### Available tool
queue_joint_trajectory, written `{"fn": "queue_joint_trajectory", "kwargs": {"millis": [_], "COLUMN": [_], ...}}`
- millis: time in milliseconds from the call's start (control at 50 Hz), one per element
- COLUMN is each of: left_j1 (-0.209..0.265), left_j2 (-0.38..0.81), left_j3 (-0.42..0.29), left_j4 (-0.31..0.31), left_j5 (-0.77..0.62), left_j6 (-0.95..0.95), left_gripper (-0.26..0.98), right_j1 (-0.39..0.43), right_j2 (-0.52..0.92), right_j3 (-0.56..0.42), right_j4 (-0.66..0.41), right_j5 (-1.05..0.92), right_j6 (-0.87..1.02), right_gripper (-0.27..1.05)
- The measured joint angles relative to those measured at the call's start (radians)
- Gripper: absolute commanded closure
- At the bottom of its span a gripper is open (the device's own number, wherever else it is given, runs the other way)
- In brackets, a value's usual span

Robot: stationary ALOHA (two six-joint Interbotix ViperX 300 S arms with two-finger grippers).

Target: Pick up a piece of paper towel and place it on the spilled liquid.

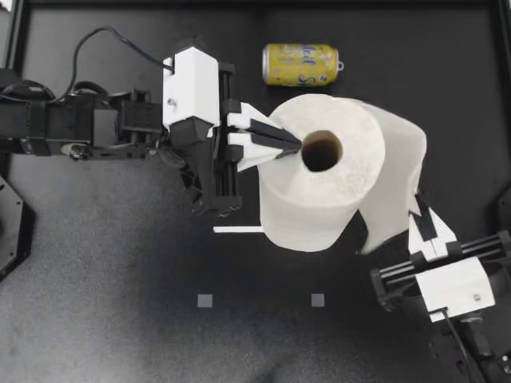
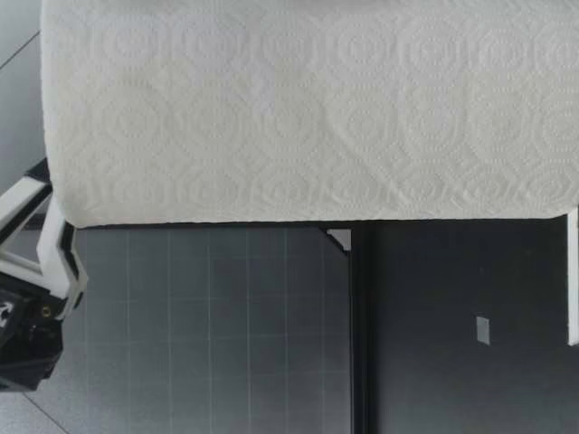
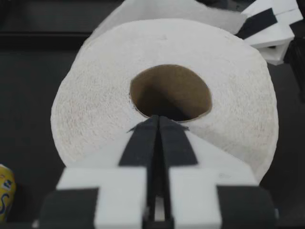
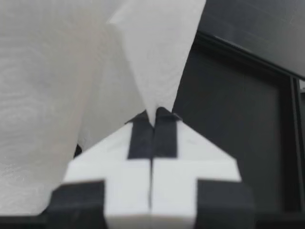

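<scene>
A: White, soft paper towel roll point(image 1: 351, 175) stands mid-table from above; my left gripper point(image 1: 292, 145) presses its top, my right gripper point(image 1: 418, 209) sits near right.
B: Low view?
A: Only its embossed side.
B: Wrists?
A: Left: clenched empty beside the cardboard core point(image 3: 171, 93). Right: pinching the thin loose sheet point(image 4: 157, 57), flimsy, probably tears easily.

1 towel roll point(image 1: 319, 171), 1 can point(image 1: 301, 64), 2 hands point(image 1: 297, 145) point(image 1: 417, 205), 2 sq. marks point(image 1: 205, 301) point(image 1: 318, 300).

My left arm is reaching level toward the roll point(image 1: 319, 199), left gripper point(image 1: 295, 145) lying on the roll's top, jaws pressed together, right gripper point(image 1: 416, 207) pinching the roll's loose sheet point(image 1: 395, 175)
</scene>
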Motion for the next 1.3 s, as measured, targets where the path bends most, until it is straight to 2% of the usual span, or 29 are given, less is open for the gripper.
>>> {"fn": "queue_joint_trajectory", "kwargs": {"millis": [320, 560, 620, 760, 940, 1140, 1300], "left_j1": [0.002, 0.006, 0.006, 0.006, 0.008, 0.008, 0.008], "left_j2": [0.012, 0.014, 0.014, 0.014, 0.014, 0.014, 0.014], "left_j3": [-0.003, -0.003, -0.003, -0.003, -0.003, -0.003, -0.005], "left_j4": [0.000, -0.002, -0.002, -0.002, -0.002, -0.002, -0.003], "left_j5": [0.000, 0.002, 0.003, 0.006, 0.006, 0.006, 0.006], "left_j6": [-0.011, -0.012, -0.012, -0.011, -0.012, -0.012, -0.014], "left_gripper": [0.68, 0.68, 0.68, 0.68, 0.68, 0.68, 0.68], "right_j1": [0.071, 0.092, 0.094, 0.129, 0.161, 0.161, 0.150], "right_j2": [0.002, 0.006, 0.011, 0.009, -0.015, -0.064, -0.121], "right_j3": [0.074, 0.137, 0.155, 0.172, 0.176, 0.204, 0.221], "right_j4": [0.186, 0.258, 0.304, 0.431, 0.565, 0.546, 0.334], "right_j5": [0.000, -0.051, -0.078, -0.054, 0.055, 0.077, 0.071], "right_j6": [0.184, 0.267, 0.282, 0.255, 0.124, 0.112, 0.129], "right_gripper": [0.91, 0.91, 0.91, 0.91, 0.91, 0.91, 0.91]}}
